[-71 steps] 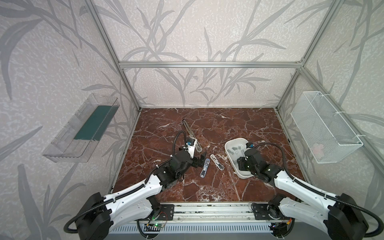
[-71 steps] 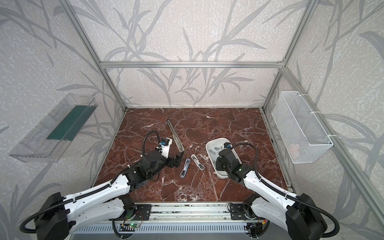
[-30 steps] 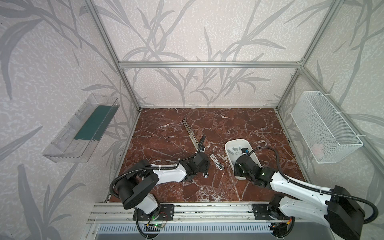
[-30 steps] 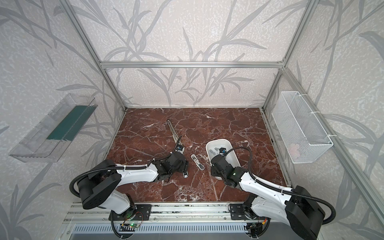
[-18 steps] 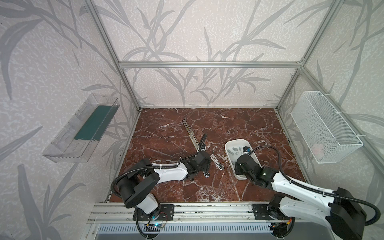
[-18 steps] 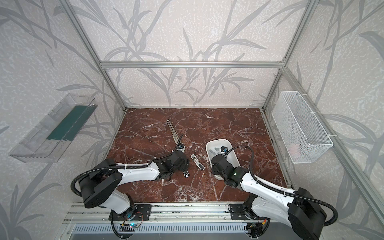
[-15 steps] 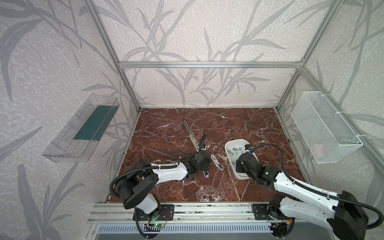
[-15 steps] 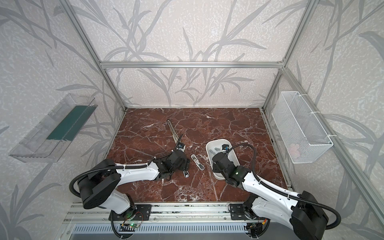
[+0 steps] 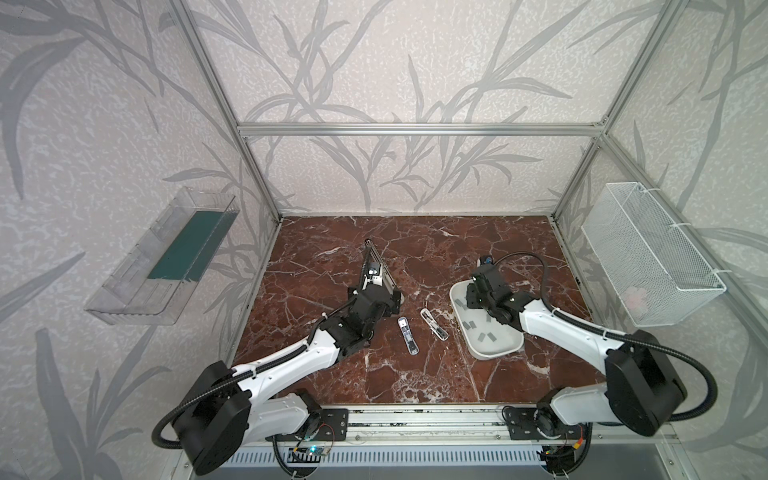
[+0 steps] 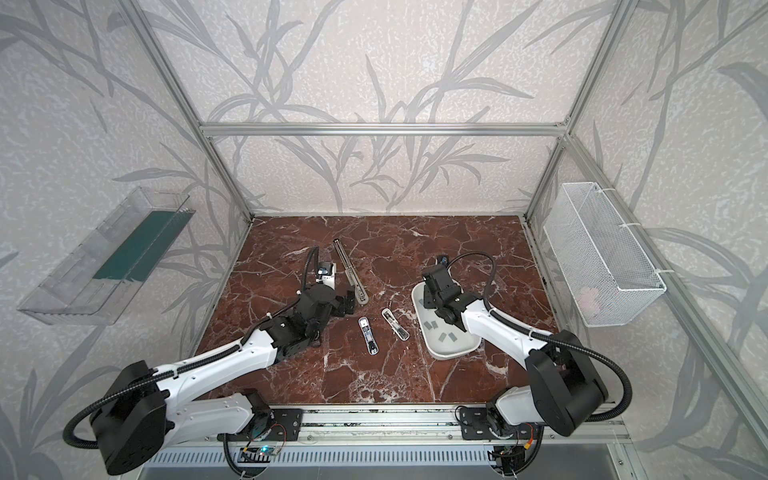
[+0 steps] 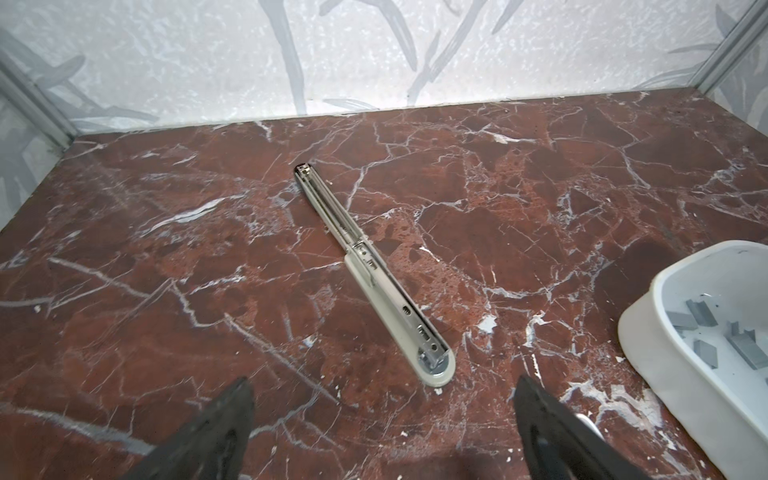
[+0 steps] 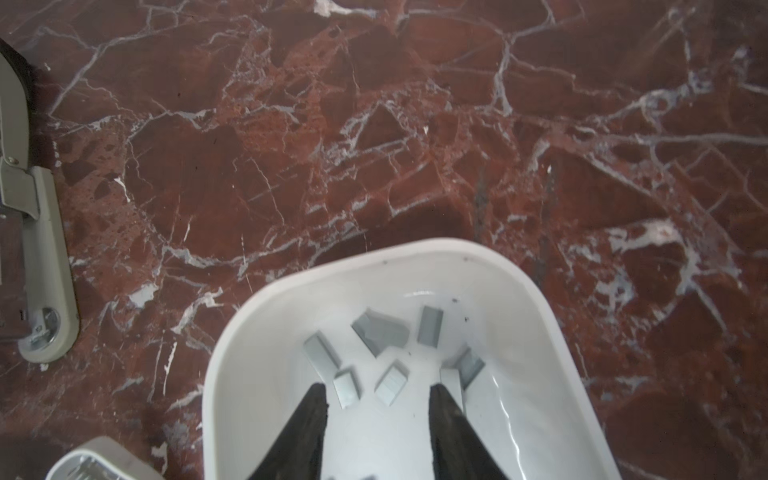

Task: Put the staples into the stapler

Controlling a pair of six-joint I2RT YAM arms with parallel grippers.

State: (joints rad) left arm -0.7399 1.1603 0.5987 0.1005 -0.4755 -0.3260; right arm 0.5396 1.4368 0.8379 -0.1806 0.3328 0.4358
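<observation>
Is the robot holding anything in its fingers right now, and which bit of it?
Nothing. The left fingers stand apart, empty, near the stapler; the right fingers stand apart above the staples in the white tray.

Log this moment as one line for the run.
left claw: open, empty, near opened stapler | right claw: open, empty, above staples in white tray

White-and-black jointed left arm (image 9: 291, 361) stretched low, forward and inward, black parallel left gripper (image 11: 384, 386) level, jaws spread wide, matching white-and-black right arm (image 9: 557, 328) reaching forward and inward, wrist pitched down, black parallel right gripper (image 12: 377, 388) with jaws partly parted
</observation>
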